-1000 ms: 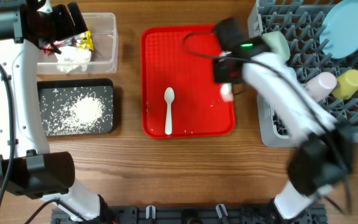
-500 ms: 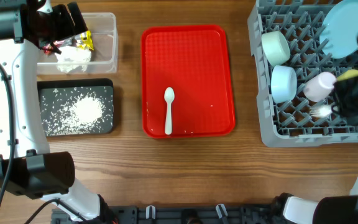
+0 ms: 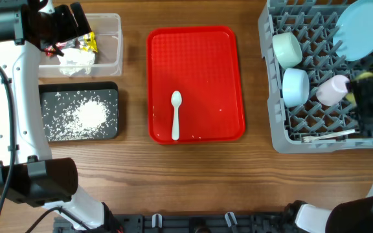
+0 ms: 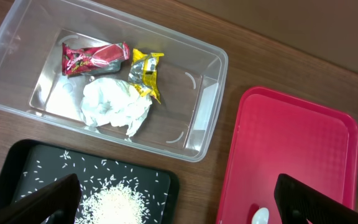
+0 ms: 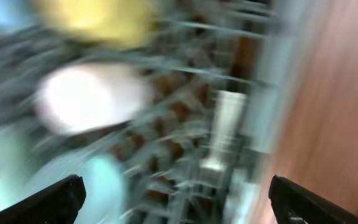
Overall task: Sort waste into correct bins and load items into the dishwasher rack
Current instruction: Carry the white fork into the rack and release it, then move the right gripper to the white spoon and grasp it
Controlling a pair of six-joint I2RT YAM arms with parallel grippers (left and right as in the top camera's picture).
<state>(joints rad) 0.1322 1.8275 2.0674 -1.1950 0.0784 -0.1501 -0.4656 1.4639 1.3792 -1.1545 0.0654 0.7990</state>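
Note:
A white spoon [image 3: 175, 115] lies on the flat red tray [image 3: 196, 45]. The grey dishwasher rack [image 3: 278, 133] holds two pale bowls [image 3: 287, 48] [image 3: 295, 85], the light-blue plate [image 3: 361, 29], the pinkish cup [image 3: 332, 89] and a white fork [image 3: 329, 136] lying by its front wall. My right gripper [image 3: 368, 97] hovers open over the rack, covering most of the yellow cup [image 3: 366, 76]. The right wrist view is blurred, its gripper [image 5: 178, 199] empty. My left gripper [image 4: 178, 202] is open above the clear tub [image 4: 207, 118], which holds tissue [image 4: 114, 106], a red wrapper [image 4: 95, 57] and a yellow wrapper [image 4: 145, 71].
The black tray [image 3: 50, 97] holds a heap of rice grains [image 3: 88, 115] below the clear tub [image 3: 112, 39]. A few specks lie on the red tray's lower part. Bare wooden table [image 3: 193, 175] runs along the front.
My right arm swung from the red tray to over the rack. Its jaws opened and the fork now lies in the rack by the front wall. The left arm stayed still.

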